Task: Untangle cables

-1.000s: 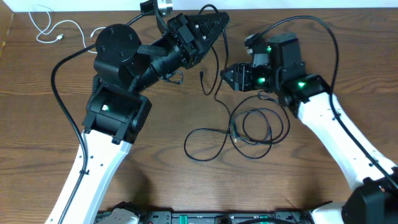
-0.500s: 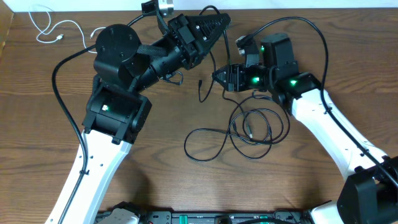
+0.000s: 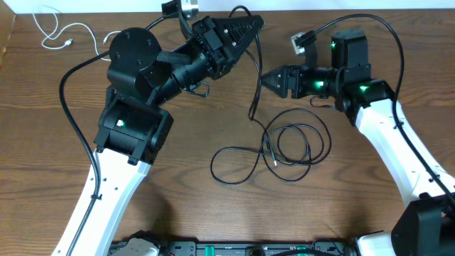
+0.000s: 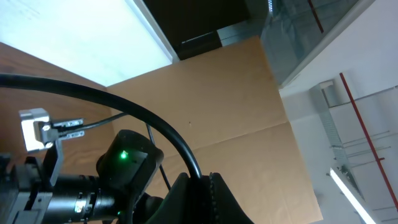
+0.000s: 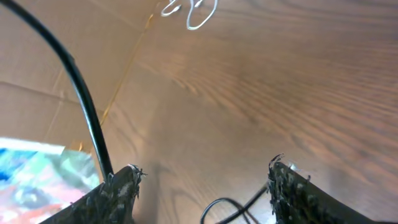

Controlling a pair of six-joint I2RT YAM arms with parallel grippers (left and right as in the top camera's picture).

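Observation:
My left gripper (image 3: pixel 250 25) is raised at the back of the table and shut on a black cable (image 3: pixel 254 78). That cable hangs from it down to the table, where black cables lie in overlapping loops (image 3: pixel 295 146). In the left wrist view the cable (image 4: pixel 118 102) runs into the closed jaws of my left gripper (image 4: pixel 202 180). My right gripper (image 3: pixel 267 80) is open, just right of the hanging cable, with nothing between its fingers. In the right wrist view the cable (image 5: pixel 81 93) passes beside the left finger of my right gripper (image 5: pixel 205 174). The white cable (image 3: pixel 60 33) lies at the far left corner.
The left arm's large black body (image 3: pixel 135 60) and its thick supply cable (image 3: pixel 67 85) take up the left half. The right arm (image 3: pixel 391 142) reaches in from the right. The wall edge runs along the back of the table.
My right gripper has opened wider and drawn back to the right, away from the black cable. The cable's loose end near the middle has dropped, and the strand now hangs straighter. The left arm is unmoved.

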